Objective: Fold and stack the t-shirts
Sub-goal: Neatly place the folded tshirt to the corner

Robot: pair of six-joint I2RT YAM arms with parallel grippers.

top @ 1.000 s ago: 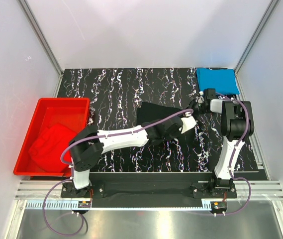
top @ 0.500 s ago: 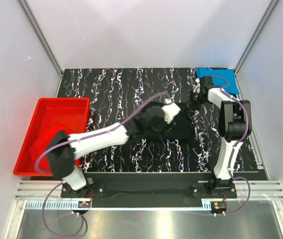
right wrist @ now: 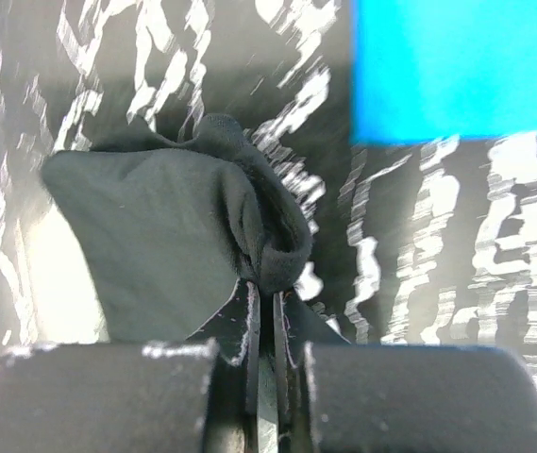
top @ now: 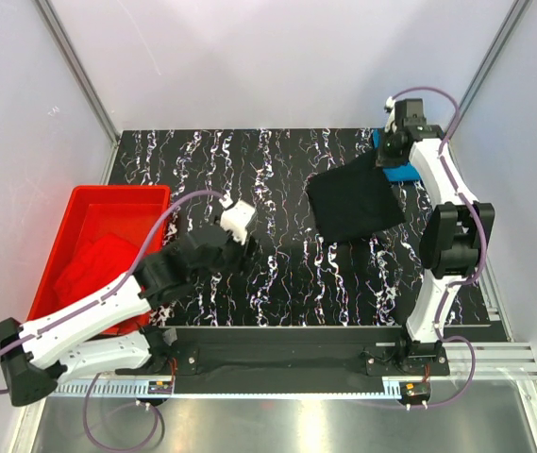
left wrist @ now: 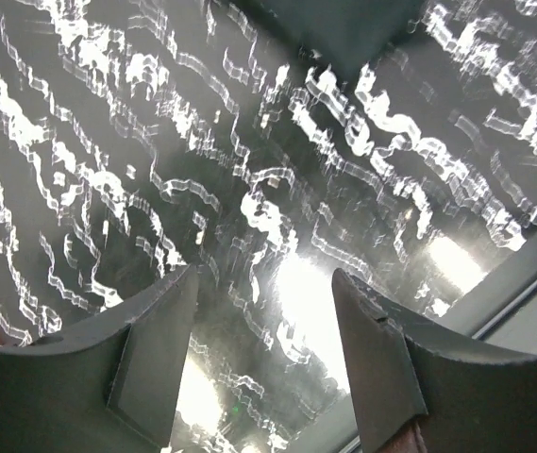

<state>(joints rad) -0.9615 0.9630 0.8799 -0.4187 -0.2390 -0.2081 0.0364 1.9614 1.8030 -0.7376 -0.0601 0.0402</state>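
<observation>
The black desk [top: 249,160], veined with white marbling, sits between pale walls [top: 268,57], with metal posts [top: 77,71] running into the upper corners. At upper right the right fingers [right wrist: 251,349] pinch tight on a bunched edge of the black shirt [top: 355,196], which spreads toward the centre and partly covers the blue shirt [top: 402,173] in the desk's far right corner. The left fingers [left wrist: 155,359] stand wide and empty over bare desk at centre left, near the red tub [top: 117,192] holding the red shirt [top: 93,269].

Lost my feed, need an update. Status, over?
Right hand shut on black t-shirt, beside blue t-shirt. Left hand open, empty, over table. Red t-shirt in tub. Nothing blocking.
</observation>
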